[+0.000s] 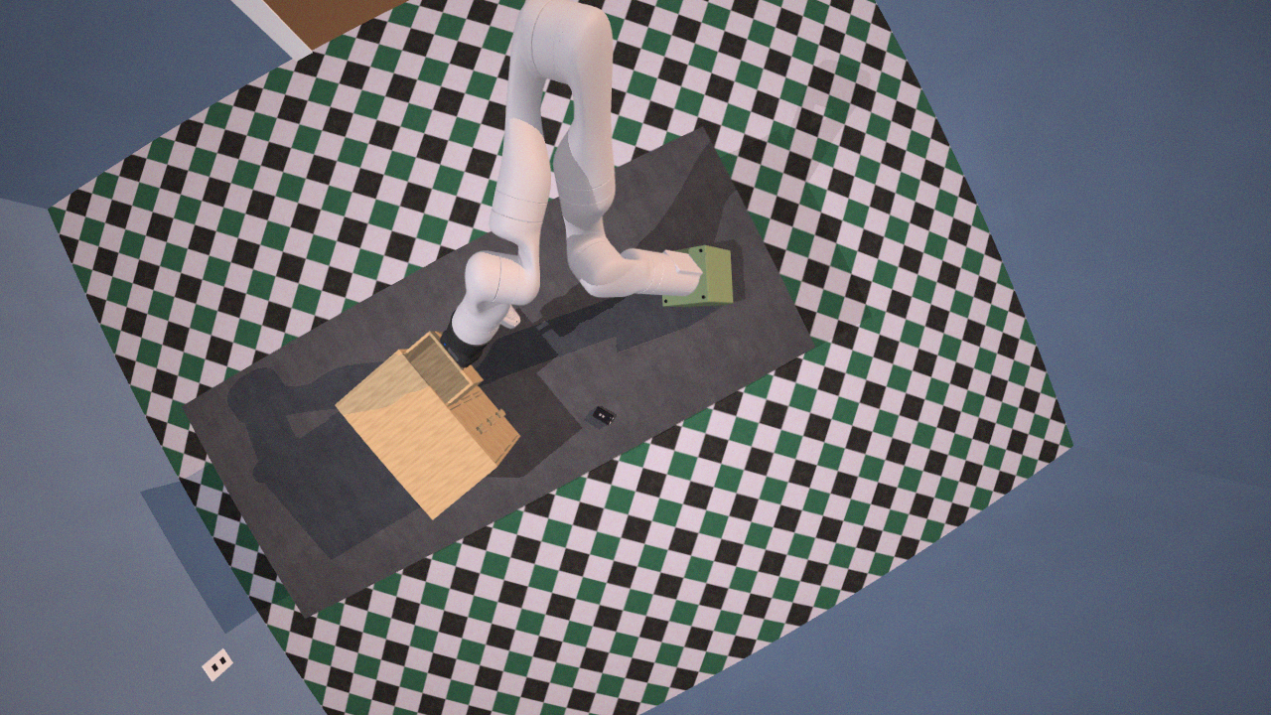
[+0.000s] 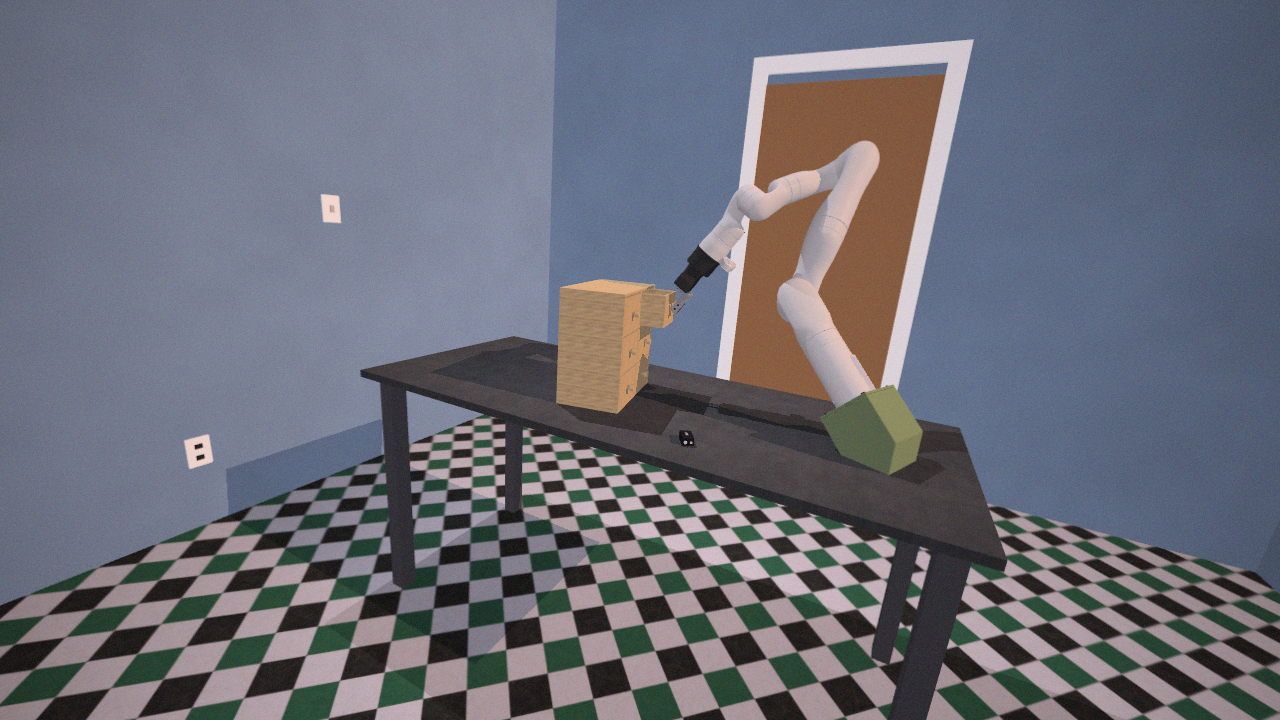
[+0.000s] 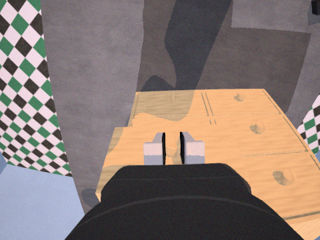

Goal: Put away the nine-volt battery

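The wooden chest [image 1: 426, 435] stands on the dark table, also in the exterior view [image 2: 599, 344]. Its top drawer [image 1: 440, 364] [image 2: 660, 308] on the far side is pulled partway out; what I can see of its inside looks bare. My gripper [image 3: 173, 143] [image 2: 680, 304] is at that drawer's front, with its fingers close together on the drawer's knob, which is mostly hidden between them. The black nine-volt battery [image 1: 604, 415] [image 2: 686, 437] lies on the table to the right of the chest, apart from the gripper. It shows at the right edge of the wrist view [image 3: 316, 5].
The other drawers look pushed in; their knobs show on the chest's front [image 3: 255, 129]. The arm's green base block [image 1: 702, 275] sits at the table's right end. The table edge runs close behind the chest.
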Tool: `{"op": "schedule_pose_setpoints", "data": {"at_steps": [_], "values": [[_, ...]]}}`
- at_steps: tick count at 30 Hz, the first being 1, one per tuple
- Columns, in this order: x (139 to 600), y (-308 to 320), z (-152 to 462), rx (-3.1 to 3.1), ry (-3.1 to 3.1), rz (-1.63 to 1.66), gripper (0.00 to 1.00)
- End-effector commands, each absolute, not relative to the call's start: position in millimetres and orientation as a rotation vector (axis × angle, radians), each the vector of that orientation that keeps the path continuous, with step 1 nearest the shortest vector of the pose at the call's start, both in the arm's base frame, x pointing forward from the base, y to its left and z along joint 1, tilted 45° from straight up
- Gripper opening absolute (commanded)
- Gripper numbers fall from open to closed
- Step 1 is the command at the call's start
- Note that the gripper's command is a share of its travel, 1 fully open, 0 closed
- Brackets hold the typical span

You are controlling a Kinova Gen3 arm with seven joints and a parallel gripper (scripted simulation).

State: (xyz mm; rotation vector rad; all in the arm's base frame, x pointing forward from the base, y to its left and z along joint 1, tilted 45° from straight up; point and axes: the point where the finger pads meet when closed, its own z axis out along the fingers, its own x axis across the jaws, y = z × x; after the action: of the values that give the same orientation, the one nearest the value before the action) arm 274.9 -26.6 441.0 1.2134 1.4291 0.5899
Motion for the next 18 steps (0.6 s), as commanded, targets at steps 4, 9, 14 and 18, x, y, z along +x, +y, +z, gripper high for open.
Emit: {"op": "schedule_pose_setpoints", "data": {"at_steps": [4, 9, 14, 18], "values": [[275.2, -26.2, 441.6, 1.213, 1.429, 0.591, 0.37], [275.6, -26.2, 441.9, 1.213, 1.429, 0.591, 0.37], [275.9, -26.1, 442.1, 1.213, 1.429, 0.591, 0.37], [276.5, -26.0, 442.5, 1.213, 1.429, 0.591, 0.37]]}}
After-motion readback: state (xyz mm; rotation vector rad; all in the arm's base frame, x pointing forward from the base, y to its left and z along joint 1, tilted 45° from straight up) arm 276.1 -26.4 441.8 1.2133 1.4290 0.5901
